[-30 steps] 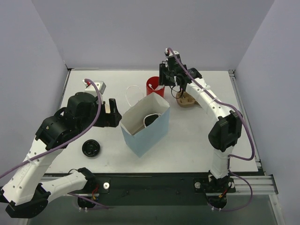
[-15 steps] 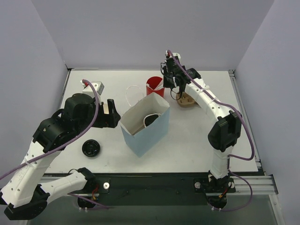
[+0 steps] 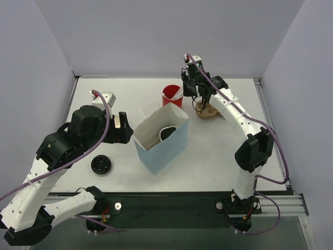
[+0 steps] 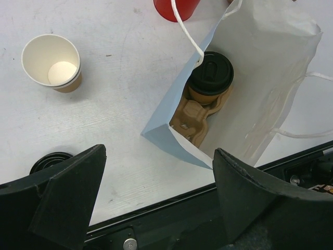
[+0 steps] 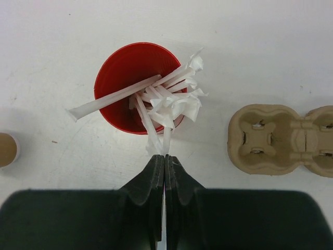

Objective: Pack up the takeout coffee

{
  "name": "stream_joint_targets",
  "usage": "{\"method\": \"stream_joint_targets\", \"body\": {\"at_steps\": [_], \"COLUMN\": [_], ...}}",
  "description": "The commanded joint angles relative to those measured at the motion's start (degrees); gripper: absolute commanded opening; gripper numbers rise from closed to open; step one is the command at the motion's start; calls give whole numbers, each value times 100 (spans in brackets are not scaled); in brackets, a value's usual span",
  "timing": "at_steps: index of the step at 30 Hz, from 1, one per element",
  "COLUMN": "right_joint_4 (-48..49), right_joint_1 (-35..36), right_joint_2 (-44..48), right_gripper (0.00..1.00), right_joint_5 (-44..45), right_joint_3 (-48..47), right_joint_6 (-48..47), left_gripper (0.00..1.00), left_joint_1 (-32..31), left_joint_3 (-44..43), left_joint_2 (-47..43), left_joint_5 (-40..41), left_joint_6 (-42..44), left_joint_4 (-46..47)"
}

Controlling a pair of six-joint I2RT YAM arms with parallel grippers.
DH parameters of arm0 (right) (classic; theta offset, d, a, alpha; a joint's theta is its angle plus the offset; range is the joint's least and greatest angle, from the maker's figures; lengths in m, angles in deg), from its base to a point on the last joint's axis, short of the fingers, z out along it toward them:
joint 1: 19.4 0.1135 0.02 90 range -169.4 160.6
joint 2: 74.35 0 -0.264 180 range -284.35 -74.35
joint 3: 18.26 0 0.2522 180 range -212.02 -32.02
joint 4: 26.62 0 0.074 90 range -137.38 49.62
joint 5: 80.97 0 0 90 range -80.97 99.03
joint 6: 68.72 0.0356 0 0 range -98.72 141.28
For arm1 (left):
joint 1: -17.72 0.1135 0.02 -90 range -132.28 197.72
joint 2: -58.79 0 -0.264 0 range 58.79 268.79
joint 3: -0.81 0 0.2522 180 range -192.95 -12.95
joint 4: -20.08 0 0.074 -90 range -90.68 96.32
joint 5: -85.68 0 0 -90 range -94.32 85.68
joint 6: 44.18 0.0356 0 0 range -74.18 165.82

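Closing over the last second, my right gripper (image 5: 165, 159) now has its jaws clenched on one white stirrer (image 5: 166, 139), just at the near rim of the red cup (image 5: 117, 73) (the rest of the bundle leans every which way). Beside the cup lies an empty pulp tray (image 5: 281, 138). My left gripper (image 4: 158, 156) hangs released, jaws wide, to the left of the paper bag (image 4: 270, 78). The takeout coffee (image 4: 210, 73) already sits inside that bag, seated in a cup carrier (image 4: 192, 117). So I judge the packing is at the extras: one stirrer to add. Next I should lift it straight up, free of its neighbours without tipping the cup, then carry it to the bag's mouth.
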Motion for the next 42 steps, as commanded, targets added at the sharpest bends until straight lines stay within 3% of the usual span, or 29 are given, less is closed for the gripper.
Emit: {"method": "stream_joint_targets", "body": {"at_steps": [1, 15, 42], "right_joint_4": [-127, -453, 777], "right_joint_1": [74, 197, -40], "right_joint_2": [735, 1245, -125], "right_gripper": [0, 0, 0], "right_joint_5": [-150, -133, 157], "right_joint_3": [8, 61, 140], "right_joint_6": [-195, -468, -292], "left_gripper": [94, 94, 94], "left_joint_1": [38, 38, 38], "left_joint_3": [67, 111, -478], "left_joint_2": [-67, -5, 461], "left_joint_5": [-67, -313, -156], "left_joint_6": [148, 341, 227], "left_joint_4": [276, 496, -251]}}
